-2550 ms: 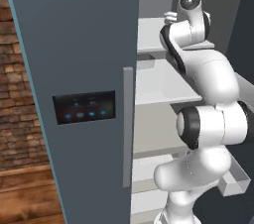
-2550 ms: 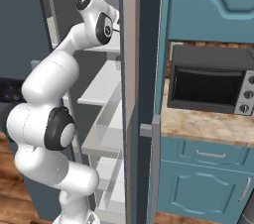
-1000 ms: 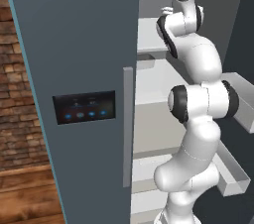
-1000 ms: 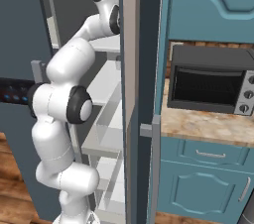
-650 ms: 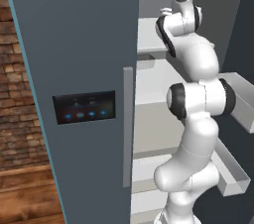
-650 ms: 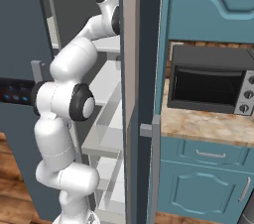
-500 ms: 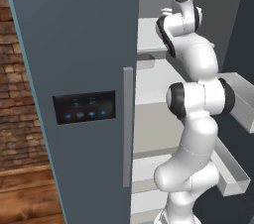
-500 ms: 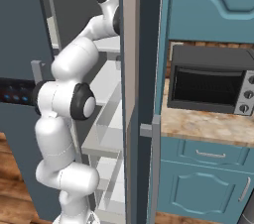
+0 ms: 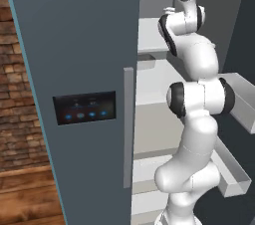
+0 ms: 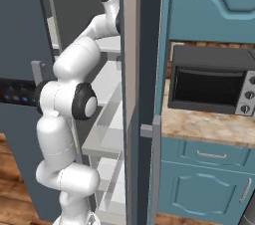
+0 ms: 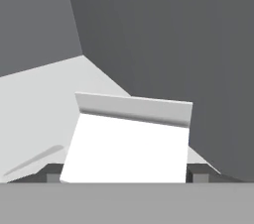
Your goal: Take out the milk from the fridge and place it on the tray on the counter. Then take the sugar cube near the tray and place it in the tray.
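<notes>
In the hand view the milk (image 11: 129, 143), a white gable-topped carton, stands on a white fridge shelf (image 11: 39, 104) right in front of the hand. My gripper (image 11: 125, 173) straddles it, one dark fingertip (image 11: 53, 173) against each side with no gap showing. The slate grey-blue fridge (image 9: 74, 45) stands open, and my arm reaches up onto an upper shelf (image 9: 149, 35). From the right, the fridge's open door edge (image 10: 132, 69) hides the hand. The tray and the sugar cube are out of view. A strip of speckled counter (image 10: 199, 124) lies right of the fridge.
A dark toaster oven (image 10: 214, 82) sits on the counter under teal wall cabinets (image 10: 214, 0). Door bins (image 9: 234, 174) jut out beside my arm's lower links. The fridge's grey back walls (image 11: 173, 34) close in just behind the carton.
Since the oldest frames the arm has stretched up and deeper into the fridge. In the last second it has held still while the fingers came in toward the carton.
</notes>
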